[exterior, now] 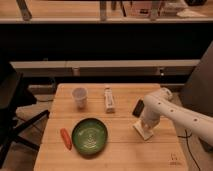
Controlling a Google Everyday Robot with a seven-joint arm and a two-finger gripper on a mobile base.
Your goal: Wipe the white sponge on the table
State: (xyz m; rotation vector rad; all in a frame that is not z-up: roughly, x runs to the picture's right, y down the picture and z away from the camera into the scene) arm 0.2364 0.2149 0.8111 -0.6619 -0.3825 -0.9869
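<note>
The table (120,150), a light wooden plank top with a small dark logo mark at its near right corner, fills the lower middle of the camera view. The white arm (175,112) enters from the right edge and bends down over the right half of the top. The gripper (145,127) points downward at the end of that arm, above the right part of the table, and sits on or directly over the white sponge (143,132). The sponge lies flat on the wood, right of the green bowl and near of the black slab, with only its near left part visible below the arm's end. Whether the gripper is clamped on the sponge or merely pressing against it cannot be told.

Other items on the top:
- A green bowl (89,136) stands near the middle, toward the near side.
- An orange carrot-like item (65,138) lies just beside the bowl on its left.
- A white cup (79,97) stands upright on the far left portion.
- A white tube-shaped bottle (109,99) lies on its side right of the cup, its length running far to near.
- A black phone-like slab (137,107) lies further right, partly covered by the arm.

A dark chair (12,107) stands off the left side of the table
</note>
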